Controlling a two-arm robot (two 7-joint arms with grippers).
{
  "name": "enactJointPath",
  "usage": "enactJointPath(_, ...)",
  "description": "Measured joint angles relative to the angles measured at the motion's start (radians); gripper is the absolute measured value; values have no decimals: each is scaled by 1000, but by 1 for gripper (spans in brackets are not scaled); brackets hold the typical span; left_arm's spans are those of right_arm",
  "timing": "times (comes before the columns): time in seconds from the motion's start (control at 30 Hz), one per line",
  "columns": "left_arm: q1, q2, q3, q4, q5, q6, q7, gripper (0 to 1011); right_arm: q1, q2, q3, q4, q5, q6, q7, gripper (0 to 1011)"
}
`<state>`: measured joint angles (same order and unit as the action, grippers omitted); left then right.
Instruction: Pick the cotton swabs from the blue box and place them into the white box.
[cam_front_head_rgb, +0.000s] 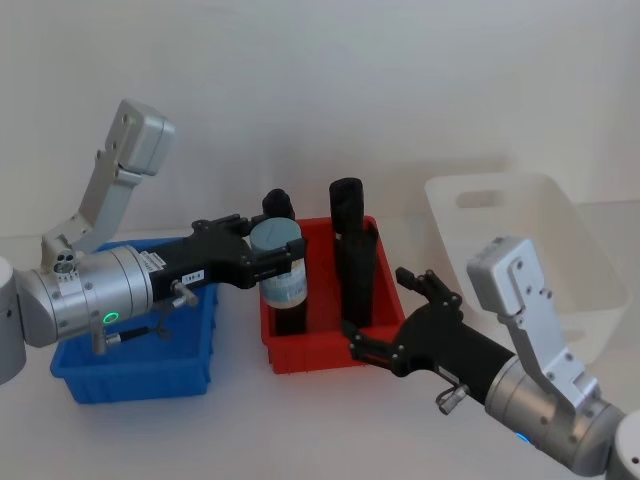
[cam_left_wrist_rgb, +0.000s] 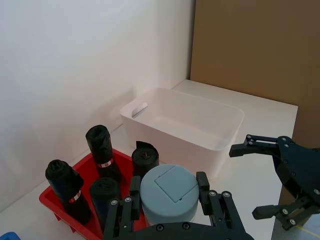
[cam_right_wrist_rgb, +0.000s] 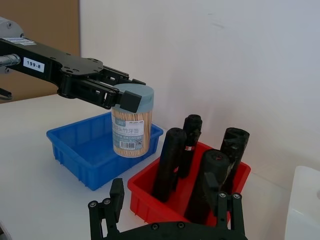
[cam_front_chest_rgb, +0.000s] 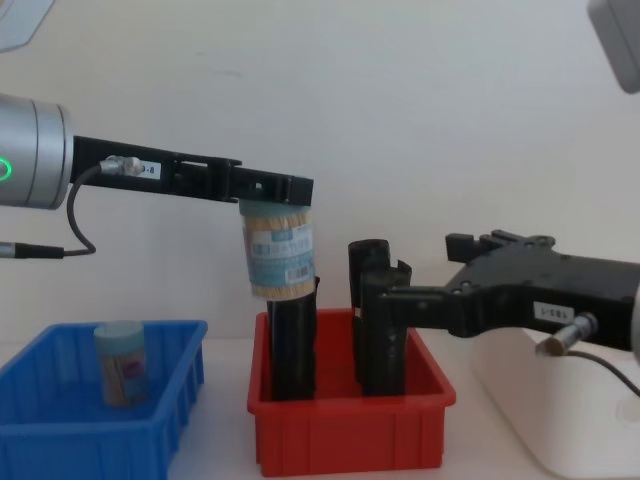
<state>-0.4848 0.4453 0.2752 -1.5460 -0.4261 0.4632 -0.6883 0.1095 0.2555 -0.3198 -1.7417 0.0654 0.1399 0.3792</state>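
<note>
My left gripper (cam_front_head_rgb: 272, 256) is shut on the pale teal lid of a cotton swab jar (cam_front_chest_rgb: 280, 256) and holds it upright in the air over the red bin's left side. The jar (cam_right_wrist_rgb: 131, 127) hangs clear of the black rolls below it. A second cotton swab jar (cam_front_chest_rgb: 120, 362) stands in the blue box (cam_front_chest_rgb: 60, 425), which lies at the left (cam_front_head_rgb: 140, 372). At the far right is the white box (cam_front_head_rgb: 520, 215). My right gripper (cam_front_head_rgb: 378, 305) stands open in front of the red bin's right end, holding nothing.
A red bin (cam_front_head_rgb: 330, 352) with several tall black rolls (cam_front_head_rgb: 350, 250) sits between the blue box and the white box, directly under the held jar. A white wall runs close behind all the bins. Bare table lies in front.
</note>
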Motion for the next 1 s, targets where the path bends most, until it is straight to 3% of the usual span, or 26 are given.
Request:
enactJointPath(0.43, -1, 0, 0, 0, 0, 1, -2, 670, 89, -80, -37, 66, -63, 58, 28, 1001)
enactJointPath(1.0, -1, 0, 0, 0, 0, 1, -2, 669, 162, -150, -64, 148, -64, 79, 41, 1001)
